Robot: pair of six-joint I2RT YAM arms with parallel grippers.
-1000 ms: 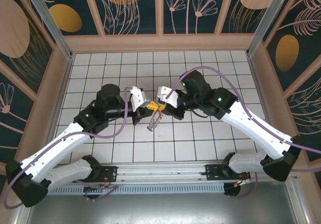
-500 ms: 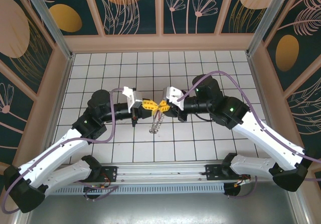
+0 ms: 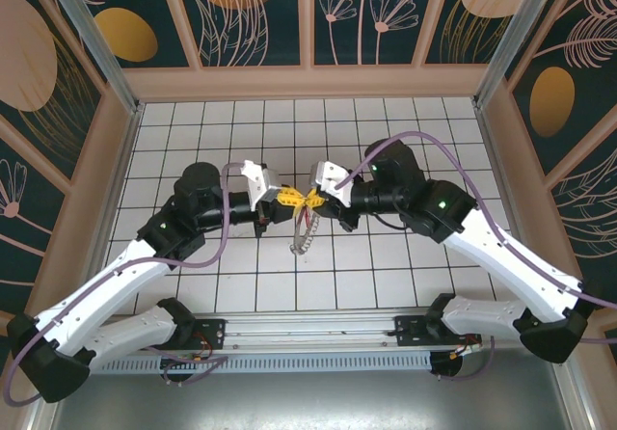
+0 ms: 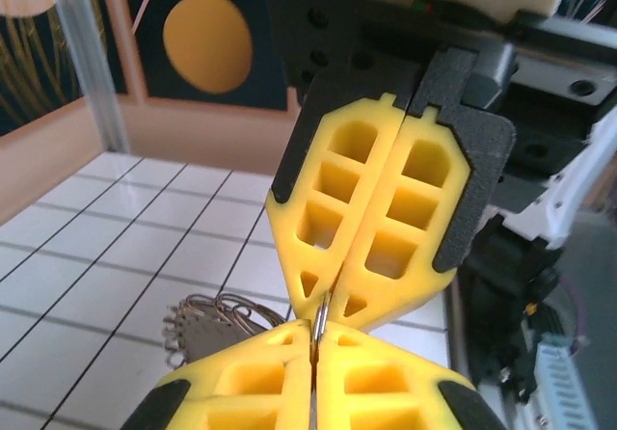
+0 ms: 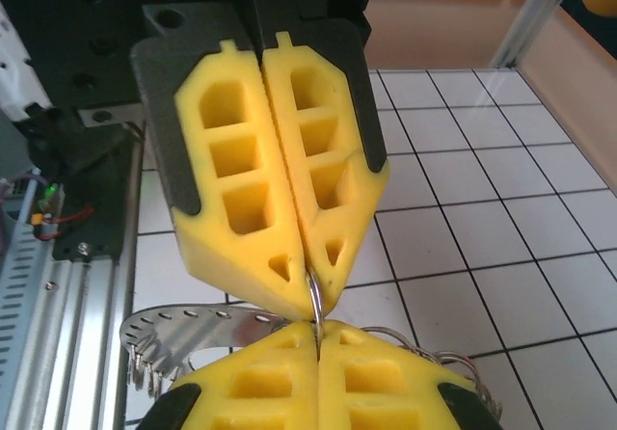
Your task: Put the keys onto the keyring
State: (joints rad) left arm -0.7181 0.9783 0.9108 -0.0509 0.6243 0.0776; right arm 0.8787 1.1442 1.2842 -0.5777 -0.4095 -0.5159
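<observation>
The left pincer (image 3: 287,199) and right pincer (image 3: 314,199) meet tip to tip, both clamped shut on a thin wire of the keyring (image 3: 304,234). The keyring hangs edge-on beneath them, over the table (image 3: 386,266).

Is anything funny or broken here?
Nothing looks broken or spilled. One odd thing: the jagged brownish metal ring dangles edge-on above the white tiled table, with the left tool and right tool meeting tip to tip, both pinching its thin wire top.
</observation>
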